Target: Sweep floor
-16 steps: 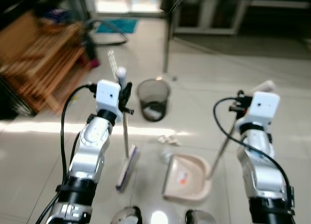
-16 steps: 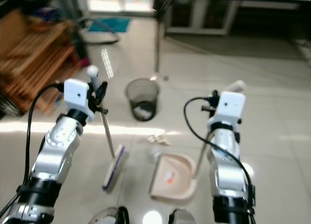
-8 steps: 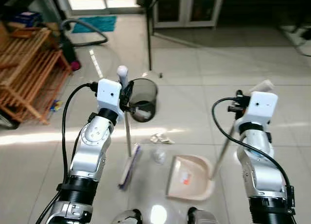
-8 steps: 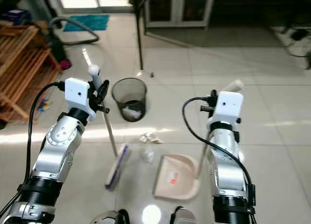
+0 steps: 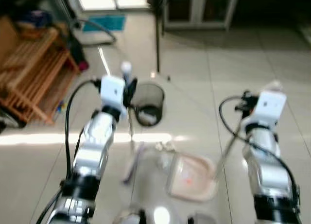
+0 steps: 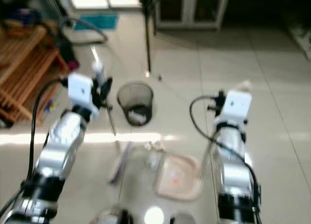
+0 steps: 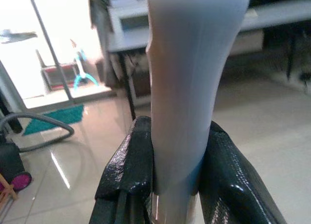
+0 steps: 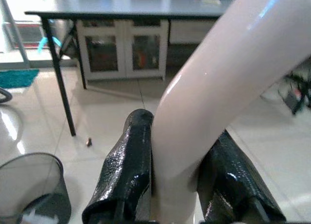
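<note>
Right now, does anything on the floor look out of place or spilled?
Yes: crumpled paper scraps lie loose on the tiles between the bin and the dustpan, not yet swept in. The left hand grips the broom; the right hand grips the dustpan's handle.

Pale glossy tiled floor, streaked with a bright band of sunlight across the middle. Slatted wooden rack off to the left. Beyond it, a grey vacuum hose curling over the tiles beside a teal mat, with a glass door bright with daylight behind. Further back, a grey surface on thin black legs, and under it a white cabinet with glazed doors. Dark mesh bin standing on the tiles.
</note>
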### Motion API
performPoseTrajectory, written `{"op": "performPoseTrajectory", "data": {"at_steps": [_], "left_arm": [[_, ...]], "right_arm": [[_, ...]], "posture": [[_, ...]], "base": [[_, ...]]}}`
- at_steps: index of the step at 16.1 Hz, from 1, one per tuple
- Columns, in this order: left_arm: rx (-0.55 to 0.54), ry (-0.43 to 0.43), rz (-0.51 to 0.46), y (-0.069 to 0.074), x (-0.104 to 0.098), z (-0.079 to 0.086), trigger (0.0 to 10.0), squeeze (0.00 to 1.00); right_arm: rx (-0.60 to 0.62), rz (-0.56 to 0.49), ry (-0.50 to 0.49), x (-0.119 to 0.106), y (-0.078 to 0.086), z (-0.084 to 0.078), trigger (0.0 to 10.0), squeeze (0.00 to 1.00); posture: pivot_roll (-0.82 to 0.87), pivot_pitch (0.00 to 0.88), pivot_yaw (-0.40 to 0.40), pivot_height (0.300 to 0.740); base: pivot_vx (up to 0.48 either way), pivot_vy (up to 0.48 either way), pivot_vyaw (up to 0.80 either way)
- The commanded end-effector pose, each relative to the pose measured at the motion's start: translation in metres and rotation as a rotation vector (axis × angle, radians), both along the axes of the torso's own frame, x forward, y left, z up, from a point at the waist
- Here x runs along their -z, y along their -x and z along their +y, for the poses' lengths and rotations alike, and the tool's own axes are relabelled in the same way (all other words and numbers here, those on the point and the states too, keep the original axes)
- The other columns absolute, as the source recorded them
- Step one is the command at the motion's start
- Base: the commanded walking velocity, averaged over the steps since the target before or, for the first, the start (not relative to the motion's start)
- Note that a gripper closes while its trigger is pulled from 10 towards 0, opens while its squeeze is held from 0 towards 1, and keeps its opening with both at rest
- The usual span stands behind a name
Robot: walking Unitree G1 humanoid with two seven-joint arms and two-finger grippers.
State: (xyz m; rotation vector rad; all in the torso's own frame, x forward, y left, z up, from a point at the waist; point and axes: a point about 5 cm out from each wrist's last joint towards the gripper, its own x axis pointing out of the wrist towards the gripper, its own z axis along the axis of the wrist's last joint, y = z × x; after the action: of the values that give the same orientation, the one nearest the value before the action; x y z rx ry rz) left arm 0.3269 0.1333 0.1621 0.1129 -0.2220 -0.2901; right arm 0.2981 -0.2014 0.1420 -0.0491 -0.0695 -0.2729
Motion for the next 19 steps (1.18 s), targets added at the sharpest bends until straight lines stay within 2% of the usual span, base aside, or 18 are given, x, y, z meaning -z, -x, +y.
{"op": "performPoseTrajectory", "data": {"at_steps": [1,5,11,14,16,17,19], "left_arm": [[-0.032,-0.027,-0.021,0.0,-0.003,0.012,10.0,0.0],[-0.014,-0.005,-0.022,0.001,-0.002,0.01,10.0,0.0],[-0.034,-0.027,-0.02,0.003,0.001,0.012,10.0,0.0],[-0.059,-0.065,-0.006,0.002,0.01,0.014,10.0,0.0],[-0.064,-0.038,0.004,0.001,0.018,0.015,10.0,0.0],[-0.077,-0.009,0.006,-0.001,0.018,0.015,10.0,0.0],[-0.091,-0.003,-0.013,-0.003,0.016,0.013,10.0,0.0]], "right_arm": [[-0.032,-0.031,-0.02,-0.005,-0.002,0.011,10.0,0.0],[-0.028,-0.036,-0.005,-0.005,-0.001,0.01,10.0,0.0],[-0.02,-0.053,0.017,-0.008,-0.002,0.006,10.0,0.0],[-0.035,-0.104,0.053,-0.013,-0.007,0.0,10.0,0.0],[-0.049,-0.084,0.067,-0.007,-0.012,0.0,10.0,0.0],[-0.054,-0.087,0.084,-0.006,-0.014,0.001,10.0,0.0],[-0.06,-0.084,0.115,-0.004,-0.013,0.002,10.0,0.0]], "posture": [[0.01,0.134,0.079,0.74],[0.01,0.135,0.079,0.74],[0.01,0.152,0.081,0.74],[0.02,0.182,0.082,0.74],[0.02,0.213,0.077,0.74],[0.02,0.224,0.073,0.74],[0.02,0.254,0.067,0.74]], "base": [[0.364,0.0,0.0],[0.339,0.0,0.0],[0.0,0.0,0.0],[0.0,0.0,0.0],[0.0,0.0,0.0],[0.0,0.0,0.0],[0.0,0.0,0.0]]}}
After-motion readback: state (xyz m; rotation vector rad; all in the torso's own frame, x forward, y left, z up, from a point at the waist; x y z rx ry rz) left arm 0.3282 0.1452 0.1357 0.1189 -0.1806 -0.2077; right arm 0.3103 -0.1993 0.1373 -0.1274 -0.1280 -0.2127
